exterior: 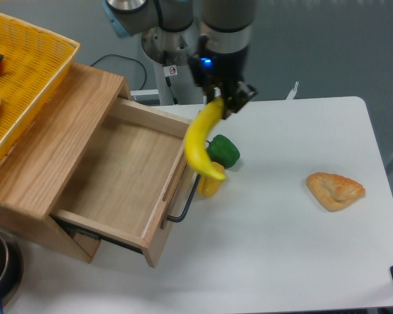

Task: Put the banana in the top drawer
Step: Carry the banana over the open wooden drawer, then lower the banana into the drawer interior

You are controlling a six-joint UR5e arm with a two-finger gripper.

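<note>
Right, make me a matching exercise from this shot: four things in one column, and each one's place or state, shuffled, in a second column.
Things
1. long curved yellow banana
2. light-oak wooden top drawer
3. green bell pepper
4. golden triangular pastry

Places or states
A. lying alone on the table's right side
B. pulled open, nothing in it
C. hanging from the shut two-finger gripper
D. sitting on the table by the drawer's front panel

Pairs: 1-C, 2-B, 3-D, 4-A

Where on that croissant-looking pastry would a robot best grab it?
Probably across the pastry's thick middle, coming straight down from above. It lies flat on the table with bare space around it, and its ends taper too thin for the jaws.
</note>
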